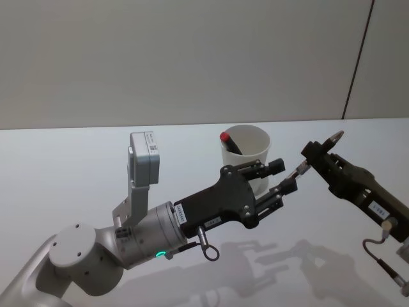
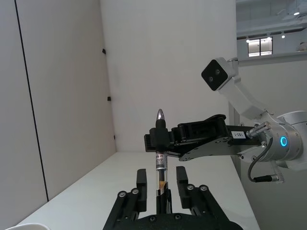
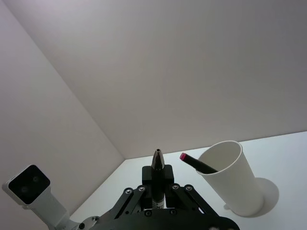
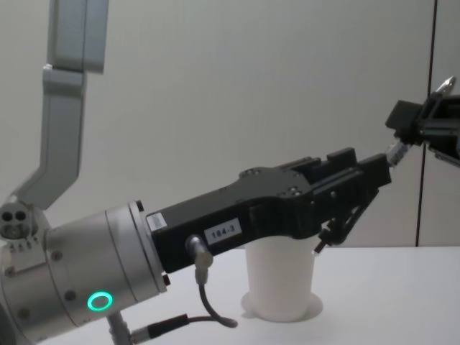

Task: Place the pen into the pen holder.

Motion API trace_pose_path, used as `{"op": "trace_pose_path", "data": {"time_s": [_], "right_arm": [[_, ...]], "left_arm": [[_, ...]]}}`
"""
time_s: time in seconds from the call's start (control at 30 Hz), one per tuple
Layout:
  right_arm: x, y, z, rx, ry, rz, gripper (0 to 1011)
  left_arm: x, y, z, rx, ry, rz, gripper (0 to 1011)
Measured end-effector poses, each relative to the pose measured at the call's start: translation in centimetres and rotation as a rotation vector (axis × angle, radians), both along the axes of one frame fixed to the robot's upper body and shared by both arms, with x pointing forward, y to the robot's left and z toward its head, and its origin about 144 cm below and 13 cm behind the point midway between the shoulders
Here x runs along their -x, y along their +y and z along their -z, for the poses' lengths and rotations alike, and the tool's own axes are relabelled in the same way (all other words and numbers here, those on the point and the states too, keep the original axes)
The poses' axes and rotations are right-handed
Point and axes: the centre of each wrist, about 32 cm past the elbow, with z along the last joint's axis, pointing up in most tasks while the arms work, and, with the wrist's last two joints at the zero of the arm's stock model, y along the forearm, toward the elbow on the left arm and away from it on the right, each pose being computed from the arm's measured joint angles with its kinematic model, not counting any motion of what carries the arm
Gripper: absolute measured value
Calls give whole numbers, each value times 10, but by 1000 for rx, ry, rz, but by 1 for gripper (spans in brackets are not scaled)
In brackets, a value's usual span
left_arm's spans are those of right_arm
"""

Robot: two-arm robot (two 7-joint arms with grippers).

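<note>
Risk: the pen (image 2: 160, 158) spans the gap between the two claws, above the surface (image 1: 77, 166). If the holder lets go before the receiver has clenched, I judge the pen would drop and roll.
Second risk: the pen holder (image 1: 246, 153) stands just behind the left claw and already has a red-capped pen (image 1: 230, 143) leaning in it. A careless swing could knock the light cup over.
Right claw: (image 2: 158, 139) clenched on the pen near its upper end, tip poking out past the fingers.
Left claw: (image 2: 161, 184) released, fingers either side of the pen's lower end, not visibly pressing it.
Pen's place: in mid-air, right of the pen holder and nearer than it, between the claws.
Pen holder's place: far centre of the surface, upright, just beyond the left claw.
</note>
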Motion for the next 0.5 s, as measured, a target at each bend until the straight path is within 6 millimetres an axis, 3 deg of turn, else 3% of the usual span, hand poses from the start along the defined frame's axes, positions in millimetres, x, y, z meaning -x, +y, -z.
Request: {"op": "trace_pose_path", "data": {"time_s": [0.2, 0.5], "right_arm": [[0, 0, 0, 0, 0, 0, 129], [0, 0, 0, 0, 0, 0, 129]], "left_arm": [[0, 0, 0, 0, 0, 0, 577], [0, 0, 0, 0, 0, 0, 824]]}}
